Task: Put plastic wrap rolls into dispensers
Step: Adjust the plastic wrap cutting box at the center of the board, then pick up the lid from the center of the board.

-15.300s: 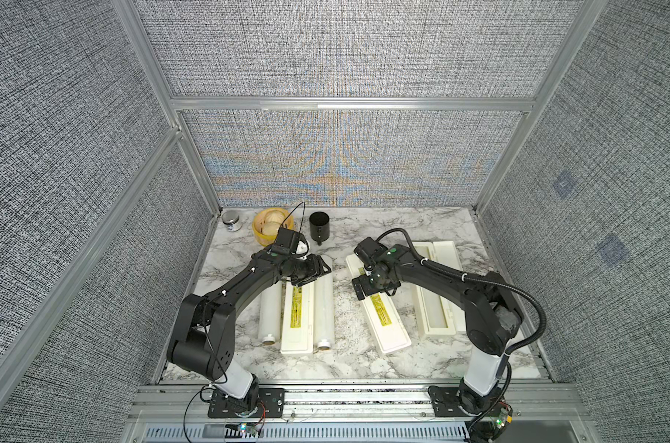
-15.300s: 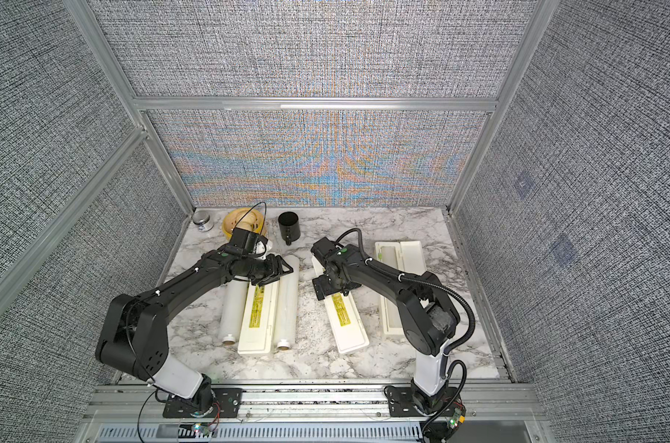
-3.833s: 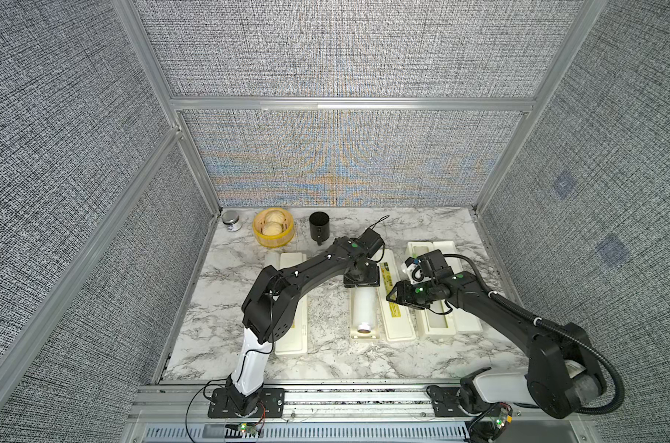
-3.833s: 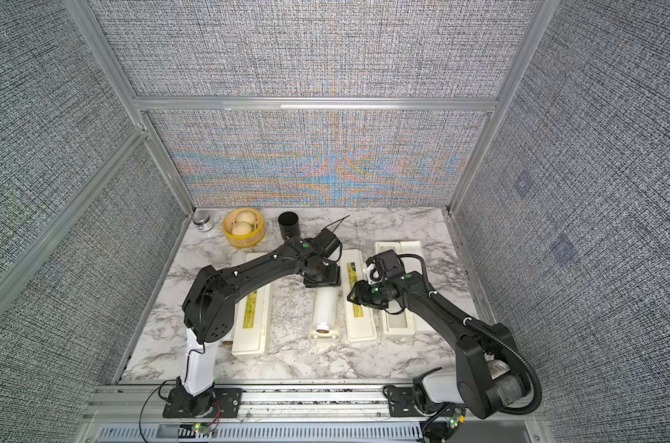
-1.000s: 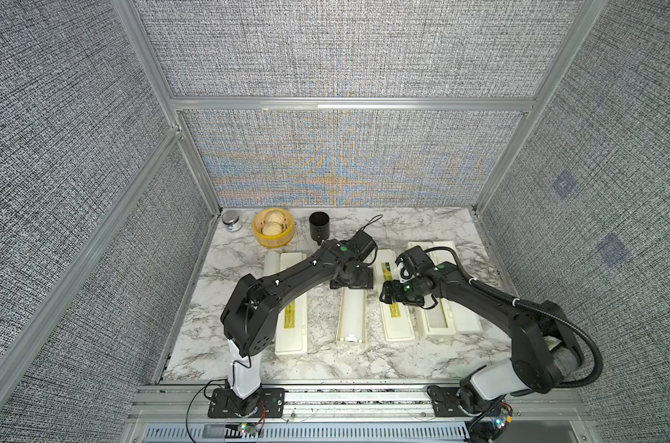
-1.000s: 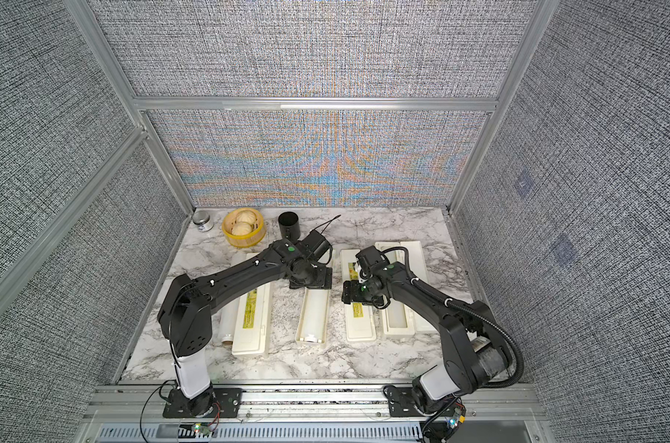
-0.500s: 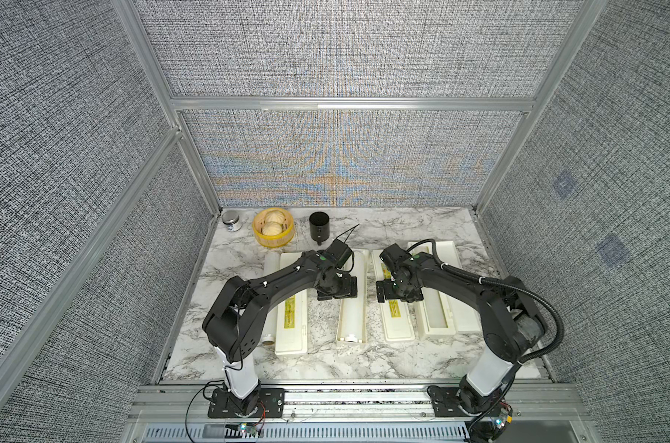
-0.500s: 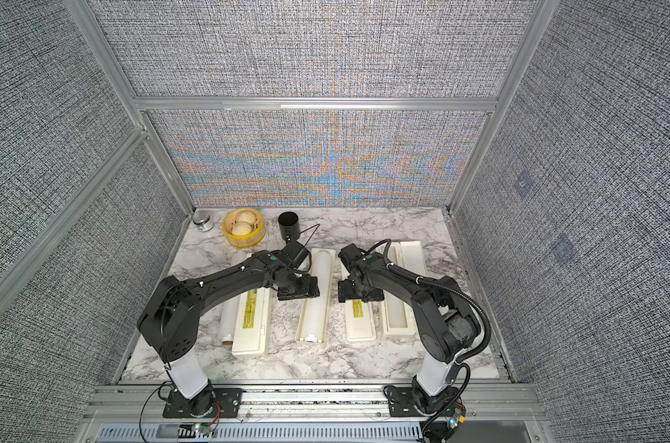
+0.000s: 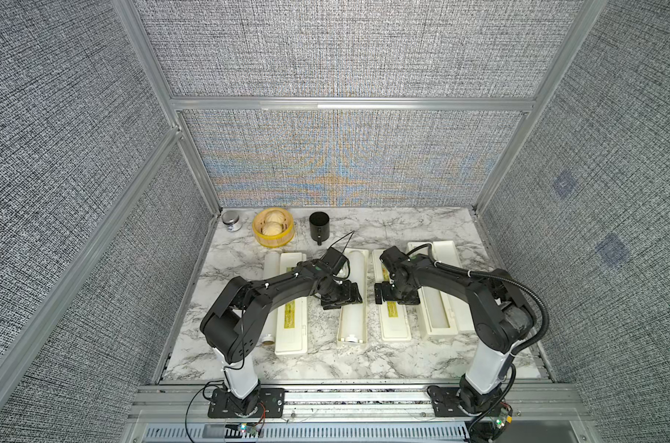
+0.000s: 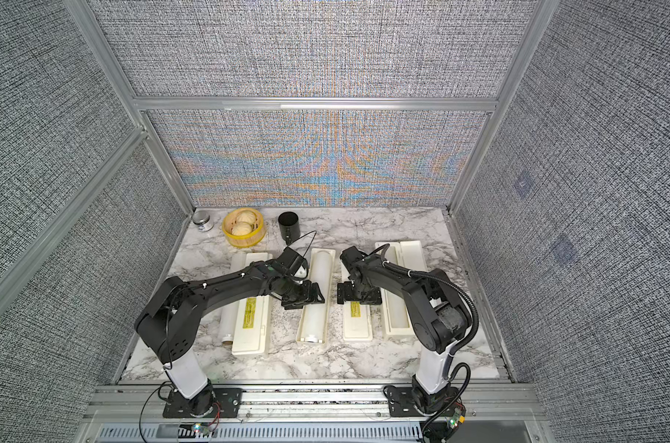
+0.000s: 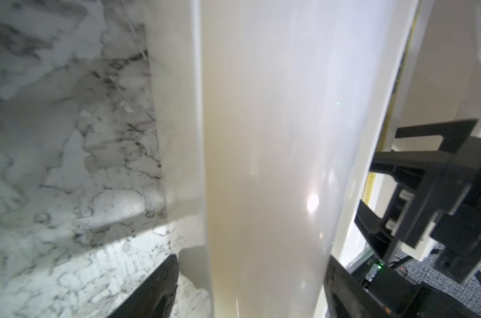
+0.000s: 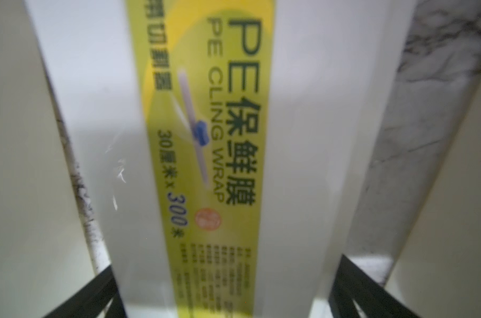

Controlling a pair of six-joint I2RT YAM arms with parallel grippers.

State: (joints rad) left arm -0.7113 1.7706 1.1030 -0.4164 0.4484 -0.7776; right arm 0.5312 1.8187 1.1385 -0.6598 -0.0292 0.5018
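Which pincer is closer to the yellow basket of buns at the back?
Left. The left pincer is over the roll in the open middle box, just right of the basket and nearer the front; the right pincer is farther right, over a yellow-labelled lid.

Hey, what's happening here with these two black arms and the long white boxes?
Two robot arms are loading plastic wrap into dispensers on a marble table. The left gripper is over a translucent-white plastic wrap roll lying in a long cream-white open dispenser tray, jaws either side; whether they grip is unclear. The right gripper, jaws spread wide, straddles the yellow-labelled cream-white lid beside it. Another white roll lies loose beside a closed yellow-labelled dispenser box, not yet loaded.
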